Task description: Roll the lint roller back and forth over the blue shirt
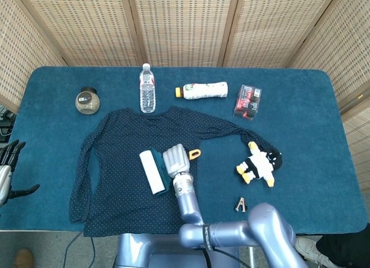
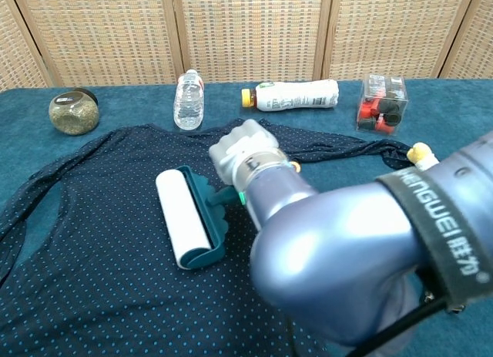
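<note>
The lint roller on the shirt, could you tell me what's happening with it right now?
The robot's right hand holds the lint roller by its handle, with the white roll lying on the middle of the blue shirt, which is spread flat on the table. The left hand sits off at the table's left edge, its fingers apart and holding nothing. A water bottle, a jar and a plush toy lie around the shirt.
</note>
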Robot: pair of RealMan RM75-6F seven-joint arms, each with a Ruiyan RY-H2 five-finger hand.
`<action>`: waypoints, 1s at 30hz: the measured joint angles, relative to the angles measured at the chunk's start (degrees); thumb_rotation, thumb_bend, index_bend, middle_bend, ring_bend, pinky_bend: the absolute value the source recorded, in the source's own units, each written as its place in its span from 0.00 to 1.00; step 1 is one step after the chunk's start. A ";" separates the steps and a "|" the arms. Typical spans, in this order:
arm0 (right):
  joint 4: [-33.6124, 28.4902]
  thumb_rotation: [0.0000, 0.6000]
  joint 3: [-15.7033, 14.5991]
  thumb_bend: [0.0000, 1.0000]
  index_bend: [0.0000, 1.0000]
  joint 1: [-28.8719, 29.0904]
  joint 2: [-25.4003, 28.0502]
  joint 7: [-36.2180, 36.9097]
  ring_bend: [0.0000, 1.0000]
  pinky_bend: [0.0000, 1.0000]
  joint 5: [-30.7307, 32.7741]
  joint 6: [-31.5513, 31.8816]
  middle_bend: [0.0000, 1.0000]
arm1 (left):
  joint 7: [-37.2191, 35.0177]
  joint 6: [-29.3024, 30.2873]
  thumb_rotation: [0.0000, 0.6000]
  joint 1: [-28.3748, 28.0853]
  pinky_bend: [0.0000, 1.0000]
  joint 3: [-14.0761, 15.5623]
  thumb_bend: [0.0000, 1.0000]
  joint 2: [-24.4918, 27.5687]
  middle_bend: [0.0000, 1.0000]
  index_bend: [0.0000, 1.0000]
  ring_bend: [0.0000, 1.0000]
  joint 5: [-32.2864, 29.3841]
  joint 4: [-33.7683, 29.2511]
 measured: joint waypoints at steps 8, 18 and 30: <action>2.76 1.00 0.89 0.85 0.74 -0.09 -2.23 -1.63 1.00 1.00 -1.12 -0.03 1.00 | -0.78 -0.06 1.00 0.06 0.00 -0.01 0.00 0.21 0.00 0.00 0.00 0.08 0.29; 3.23 1.00 0.22 0.85 0.74 -4.78 3.31 -1.80 1.00 1.00 -1.84 0.39 1.00 | 0.49 -0.01 1.00 0.02 0.00 0.07 0.00 -0.07 0.00 0.00 0.00 0.04 -0.06; 3.66 1.00 -1.07 0.83 0.69 -10.65 10.29 -0.07 1.00 1.00 -1.73 -1.85 1.00 | 2.57 -0.06 1.00 -0.18 0.00 0.21 0.00 -0.71 0.00 0.00 0.00 -0.10 -0.65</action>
